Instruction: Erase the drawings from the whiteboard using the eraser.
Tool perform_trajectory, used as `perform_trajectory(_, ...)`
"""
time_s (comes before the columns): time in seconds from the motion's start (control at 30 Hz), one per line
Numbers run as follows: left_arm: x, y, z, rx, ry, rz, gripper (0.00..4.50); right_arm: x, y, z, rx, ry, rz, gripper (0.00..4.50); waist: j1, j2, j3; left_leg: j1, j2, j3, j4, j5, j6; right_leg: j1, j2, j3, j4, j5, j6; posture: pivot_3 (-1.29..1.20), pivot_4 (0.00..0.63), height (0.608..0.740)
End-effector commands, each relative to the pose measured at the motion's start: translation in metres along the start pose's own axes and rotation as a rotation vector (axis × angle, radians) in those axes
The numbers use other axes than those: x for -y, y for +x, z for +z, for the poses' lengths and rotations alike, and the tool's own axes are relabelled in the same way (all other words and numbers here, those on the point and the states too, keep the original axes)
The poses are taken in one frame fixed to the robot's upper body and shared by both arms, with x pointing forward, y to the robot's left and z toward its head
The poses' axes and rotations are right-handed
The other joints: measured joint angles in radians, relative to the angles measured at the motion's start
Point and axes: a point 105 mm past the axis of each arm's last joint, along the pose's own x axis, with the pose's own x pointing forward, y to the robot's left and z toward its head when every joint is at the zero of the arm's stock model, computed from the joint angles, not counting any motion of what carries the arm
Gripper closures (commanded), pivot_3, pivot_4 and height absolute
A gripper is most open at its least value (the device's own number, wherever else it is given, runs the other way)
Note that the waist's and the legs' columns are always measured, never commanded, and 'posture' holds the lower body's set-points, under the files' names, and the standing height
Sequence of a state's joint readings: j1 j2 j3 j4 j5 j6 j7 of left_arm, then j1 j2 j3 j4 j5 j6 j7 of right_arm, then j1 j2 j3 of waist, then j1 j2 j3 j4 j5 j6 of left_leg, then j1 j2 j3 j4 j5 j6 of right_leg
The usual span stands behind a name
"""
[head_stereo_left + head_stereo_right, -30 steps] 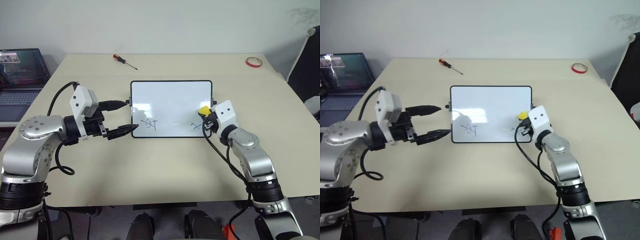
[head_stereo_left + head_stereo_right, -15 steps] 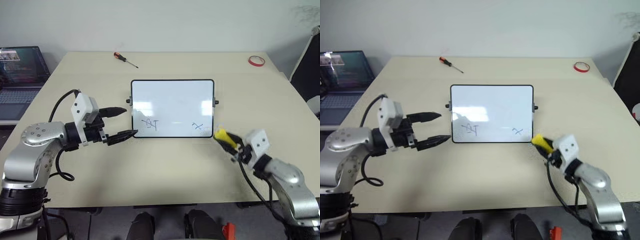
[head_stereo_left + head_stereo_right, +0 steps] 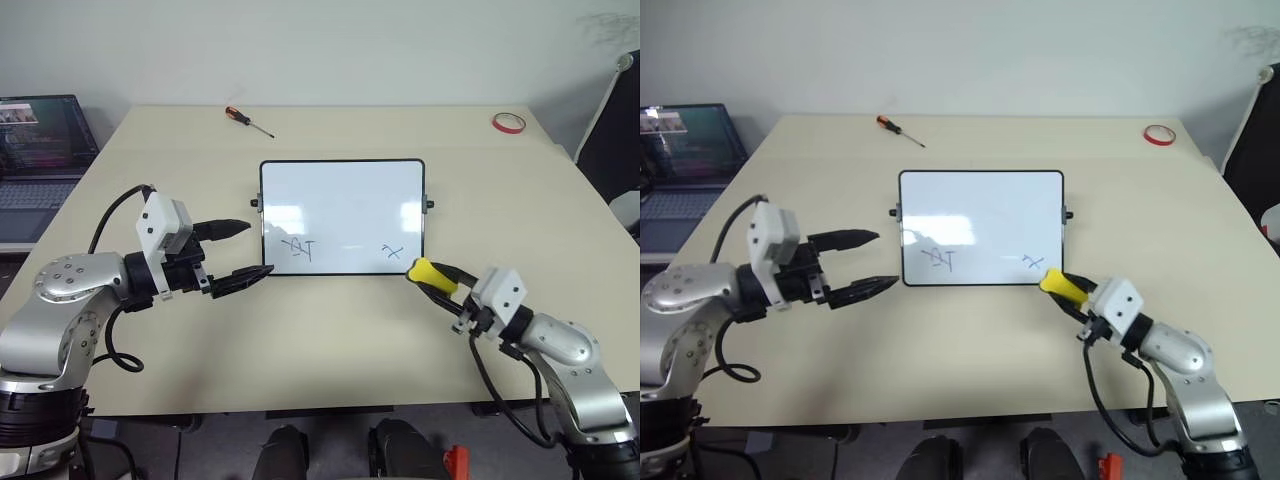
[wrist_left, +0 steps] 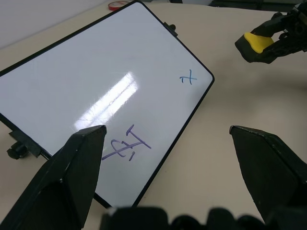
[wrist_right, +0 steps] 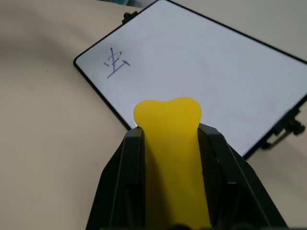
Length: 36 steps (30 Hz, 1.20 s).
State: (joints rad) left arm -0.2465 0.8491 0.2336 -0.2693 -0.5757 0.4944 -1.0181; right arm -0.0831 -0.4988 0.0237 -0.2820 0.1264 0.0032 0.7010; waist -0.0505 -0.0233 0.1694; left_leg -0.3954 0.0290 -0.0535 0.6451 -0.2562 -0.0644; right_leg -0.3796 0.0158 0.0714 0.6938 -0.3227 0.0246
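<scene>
The whiteboard (image 3: 341,205) stands in the middle of the table. Two blue drawings sit along its lower edge: a letter-like scribble (image 3: 298,248) at the left and a small X (image 3: 392,251) at the right. My right gripper (image 3: 436,281) is shut on the yellow eraser (image 3: 421,271), just off the board's lower right corner, pointing at the board. The eraser (image 5: 168,124) juts out past the fingers in the right wrist view. My left gripper (image 3: 259,248) stands open at the board's left edge, beside the scribble (image 4: 125,144), with nothing between its fingers.
A red-handled screwdriver (image 3: 248,120) lies at the back of the table, left of centre. A red tape ring (image 3: 508,122) sits at the back right corner. An open laptop (image 3: 40,150) stands off the table's left side, and a dark chair (image 3: 612,130) at the right.
My right gripper has pulled back off the board's lower right corner with the eraser, toward the table's near edge, and turned more level. The X still shows. The left gripper has hardly moved.
</scene>
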Motion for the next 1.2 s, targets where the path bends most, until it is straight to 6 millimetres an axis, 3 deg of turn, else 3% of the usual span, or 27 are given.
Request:
perform_trajectory(0.03,-0.001,-0.004,0.015,0.017,0.056,0.003,0.00,0.003,0.018,0.004,0.026,-0.087,-0.010,3.35,0.001,0.000,0.001,0.000,0.000,0.000,0.000,0.000,0.000,0.000,0.000,0.000,0.000,0.000,0.000,0.00,0.150,0.740)
perform_trajectory(0.3,0.000,-0.005,0.015,0.012,0.058,0.004,0.00,0.001,0.042,-0.025,-0.091,-0.261,0.036,3.35,0.001,-0.001,0.002,0.000,0.000,0.000,0.000,0.000,0.000,0.000,0.000,0.000,0.000,0.000,0.000,0.00,0.150,0.740)
perform_trajectory(0.63,0.002,-0.006,0.017,0.009,0.057,0.009,0.00,0.021,0.062,-0.029,-0.102,-0.339,0.016,3.35,-0.002,-0.001,0.004,0.000,0.000,0.000,0.000,0.000,0.000,-0.001,-0.001,0.000,0.002,0.000,0.000,0.00,0.150,0.740)
perform_trajectory(1.2,0.001,-0.001,0.021,0.015,0.059,0.004,0.00,0.021,0.073,-0.025,-0.076,-0.323,0.054,3.35,-0.004,-0.001,0.004,0.000,0.001,0.000,0.001,0.000,0.000,-0.001,-0.002,0.000,0.003,0.000,-0.001,0.00,0.150,0.740)
